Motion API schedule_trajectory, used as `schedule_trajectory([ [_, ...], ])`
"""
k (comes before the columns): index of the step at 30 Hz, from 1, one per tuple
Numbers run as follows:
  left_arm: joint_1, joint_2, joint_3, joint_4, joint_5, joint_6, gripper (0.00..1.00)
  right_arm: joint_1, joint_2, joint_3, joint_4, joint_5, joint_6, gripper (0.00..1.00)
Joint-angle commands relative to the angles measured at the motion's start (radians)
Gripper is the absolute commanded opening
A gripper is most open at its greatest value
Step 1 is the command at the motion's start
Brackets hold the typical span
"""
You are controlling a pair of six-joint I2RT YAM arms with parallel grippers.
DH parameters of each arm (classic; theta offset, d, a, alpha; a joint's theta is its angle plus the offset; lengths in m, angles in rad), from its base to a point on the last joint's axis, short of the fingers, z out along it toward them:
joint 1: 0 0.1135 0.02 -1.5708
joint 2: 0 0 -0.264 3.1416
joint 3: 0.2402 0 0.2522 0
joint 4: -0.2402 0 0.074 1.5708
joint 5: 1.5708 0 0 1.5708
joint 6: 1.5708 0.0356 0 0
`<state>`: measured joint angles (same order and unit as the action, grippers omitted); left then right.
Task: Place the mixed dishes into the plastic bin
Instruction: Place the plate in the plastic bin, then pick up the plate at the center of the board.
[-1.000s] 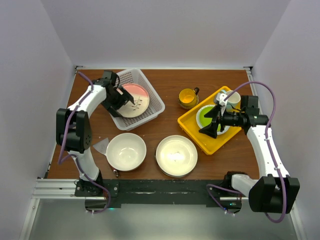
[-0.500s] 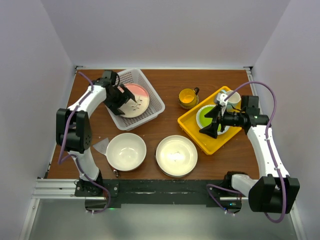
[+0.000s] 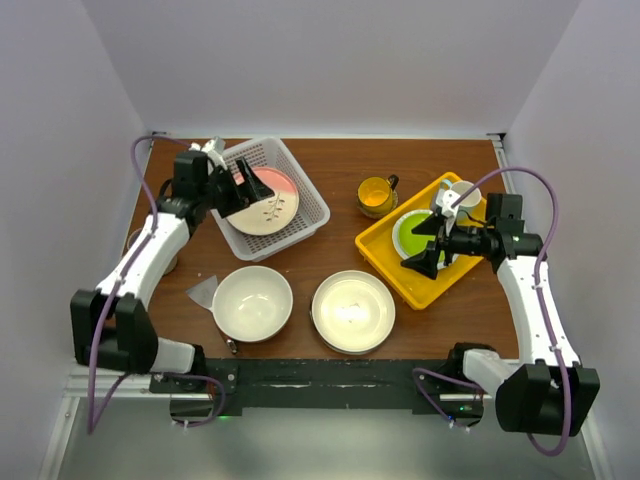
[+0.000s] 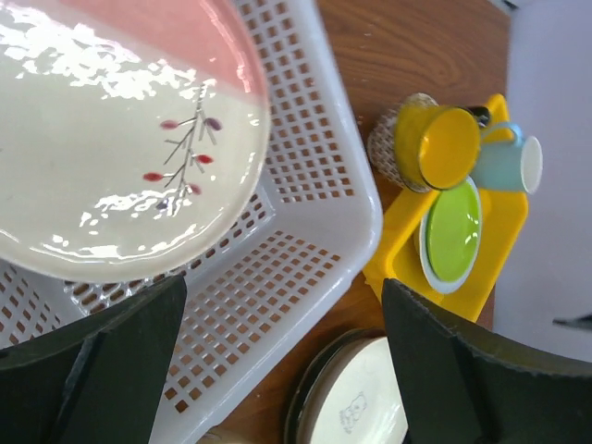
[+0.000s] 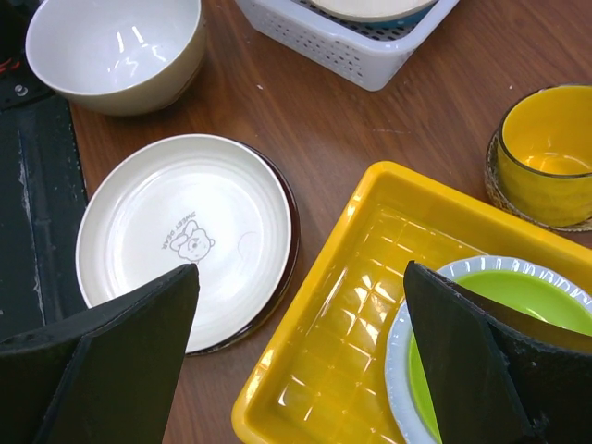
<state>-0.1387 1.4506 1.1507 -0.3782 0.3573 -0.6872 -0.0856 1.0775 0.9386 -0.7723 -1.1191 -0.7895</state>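
The white plastic bin [image 3: 300, 178] stands at the back left with the cream-pink plate [image 3: 270, 203] lying in it. My left gripper [image 3: 243, 187] is open and empty over the bin's left part, just above the plate [image 4: 111, 139]; bin mesh [image 4: 305, 231] shows between its fingers. The large cream bowl [image 3: 252, 303] and the white plate on a dark plate sit at the front. The yellow mug [image 3: 377, 195] stands mid-table. My right gripper [image 3: 420, 248] is open and empty over the yellow tray [image 3: 400, 272], between the white plate [image 5: 180, 236] and the lime-green plate [image 5: 518, 342].
The yellow tray [image 5: 370, 305] holds the lime-green plate [image 3: 413, 233] and a pale teal cup with white inside [image 3: 463, 200]. A translucent scrap [image 3: 203, 292] lies left of the cream bowl. A round greyish object [image 3: 163, 262] is partly hidden under my left arm.
My left arm's elbow swung out to the left and its gripper pulled back up off the plate, which stays in the bin. The right arm barely moved.
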Motion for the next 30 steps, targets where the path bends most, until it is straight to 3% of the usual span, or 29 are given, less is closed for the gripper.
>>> schedule_trajectory([
  [1,0.019,-0.178,-0.138,0.235,0.132,0.19,0.92,-0.008,-0.04,0.025,-0.019,-0.044,-0.053,0.97],
  [7,0.025,-0.427,-0.295,0.312,0.12,0.333,0.92,-0.008,-0.033,0.017,-0.08,-0.073,-0.158,0.96],
  [10,0.025,-0.554,-0.359,0.329,0.092,0.4,0.97,-0.006,-0.024,0.019,-0.151,-0.102,-0.269,0.97],
  [17,0.025,-0.68,-0.485,0.363,0.118,0.452,1.0,-0.006,0.036,0.08,-0.543,-0.117,-0.768,0.98],
  [22,0.024,-0.713,-0.497,0.352,0.127,0.476,1.0,-0.005,0.071,0.091,-0.682,-0.097,-0.98,0.98],
  [30,0.024,-0.713,-0.505,0.36,0.167,0.479,1.0,0.055,0.065,0.1,-0.639,-0.062,-0.976,0.98],
])
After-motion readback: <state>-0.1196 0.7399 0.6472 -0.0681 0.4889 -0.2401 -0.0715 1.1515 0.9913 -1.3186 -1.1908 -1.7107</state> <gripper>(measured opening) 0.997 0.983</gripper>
